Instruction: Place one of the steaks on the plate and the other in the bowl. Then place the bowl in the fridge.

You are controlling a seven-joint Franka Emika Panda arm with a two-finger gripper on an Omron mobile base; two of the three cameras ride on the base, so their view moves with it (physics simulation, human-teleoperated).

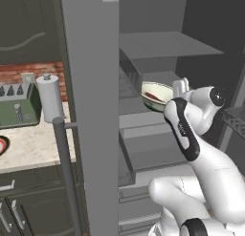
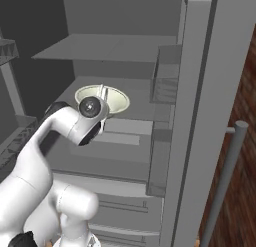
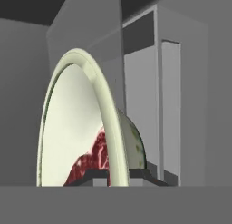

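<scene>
The fridge stands open, its shelves bare and grey. Inside it, over a middle shelf, hangs the cream-green bowl with my gripper shut on its rim. The bowl's rim runs between my two fingertips in the hand view. One red-pink steak lies in the bowl. A sliver of the red-rimmed plate shows at the left edge on the counter. The other steak is out of view.
The open fridge door stands close beside the arm, with door bins and a long handle. On the counter to the left stand a paper towel roll and a green toaster.
</scene>
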